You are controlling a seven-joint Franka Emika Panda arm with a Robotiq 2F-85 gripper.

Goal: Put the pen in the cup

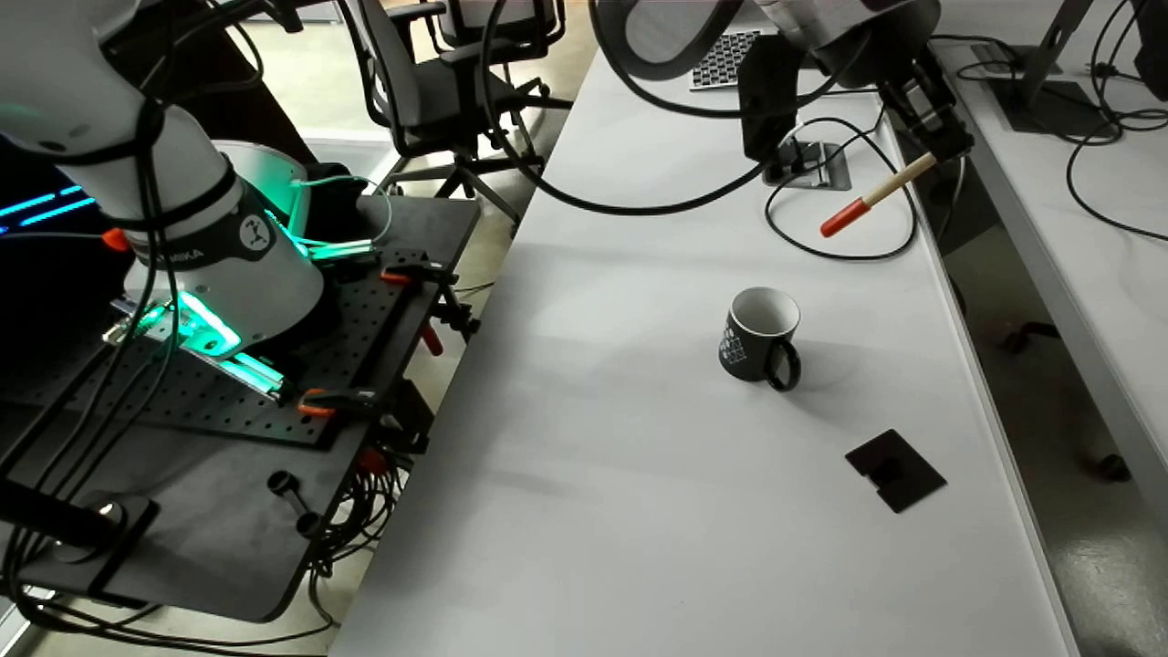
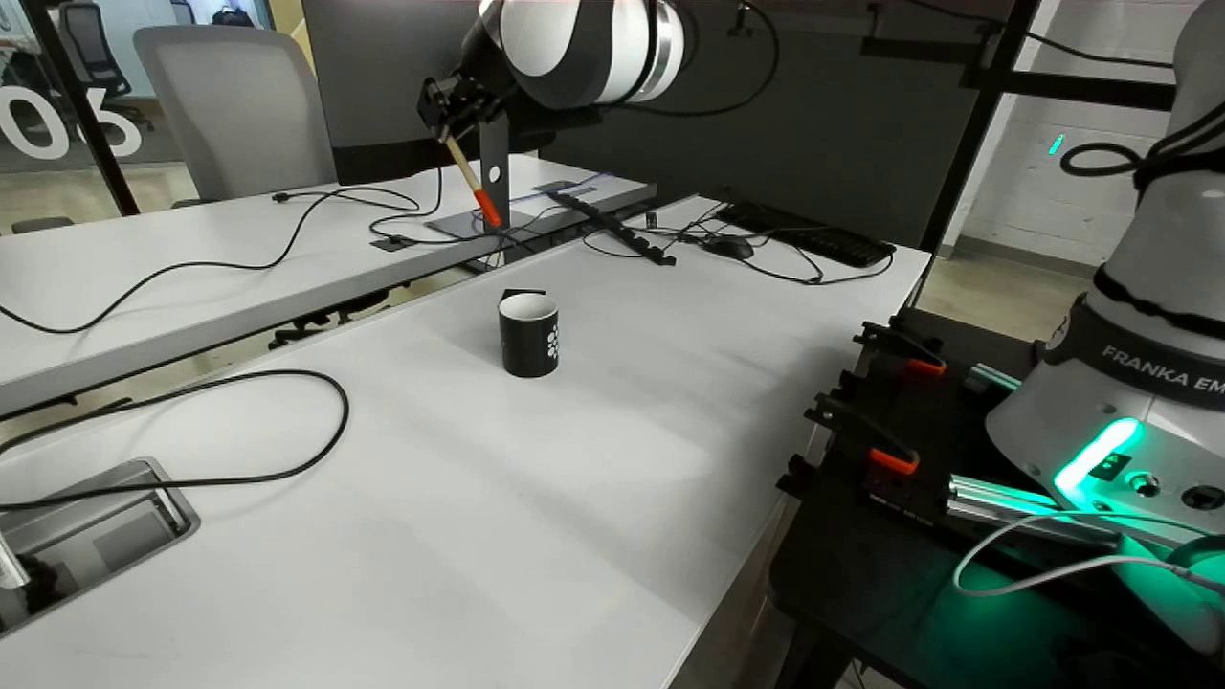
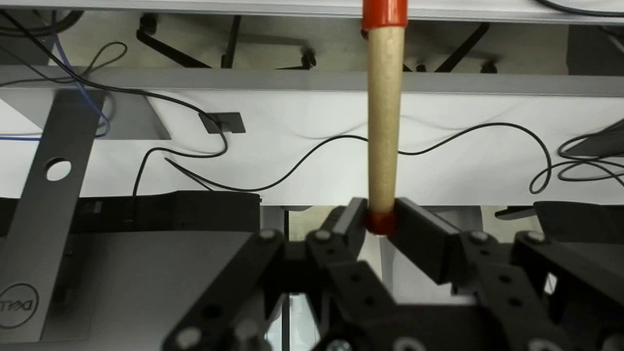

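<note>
The pen [image 3: 384, 119] looks like bare wood (smoothly coated at both ends). The cup [image 1: 756, 349] seems smooth ceramic, the surface [image 1: 602, 456] even and softly matt.

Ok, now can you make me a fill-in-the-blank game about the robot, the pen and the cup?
1. The gripper is ____ (open or shut) on the pen.
2. The lower end of the pen is coloured ____ (red or blue).
3. The cup is black outside and ____ inside.
4. The pen is ____ (inside or outside) the cup.

Missing words: shut; red; white; outside.
</note>
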